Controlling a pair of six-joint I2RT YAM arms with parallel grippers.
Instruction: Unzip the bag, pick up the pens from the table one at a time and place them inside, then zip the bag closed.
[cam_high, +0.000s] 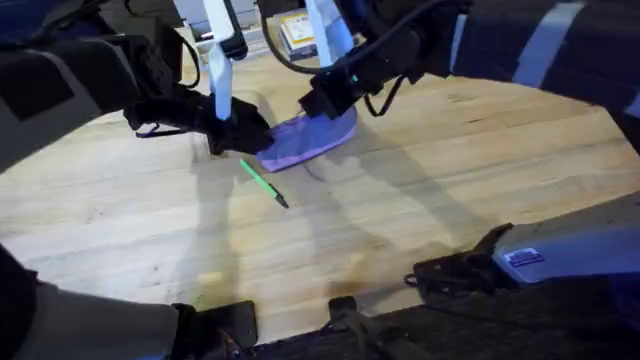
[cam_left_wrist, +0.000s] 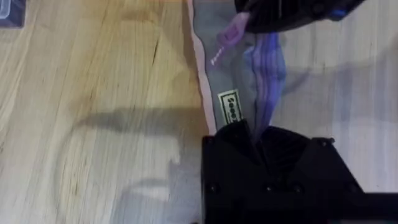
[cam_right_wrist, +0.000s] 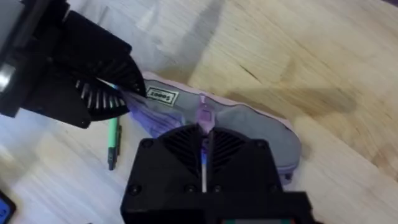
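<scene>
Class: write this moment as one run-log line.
left gripper: shut on bag end | right gripper: shut on bag | pen: on table

Robotics lab bench: pale plank table (cam_high: 420, 160), two mounted arms, books (cam_high: 297, 33) at back.

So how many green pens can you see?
1. The green pen lies on the table, just in front of the purple bag that both claws are working on. More pens could be hidden under the arms or the bag.
</scene>
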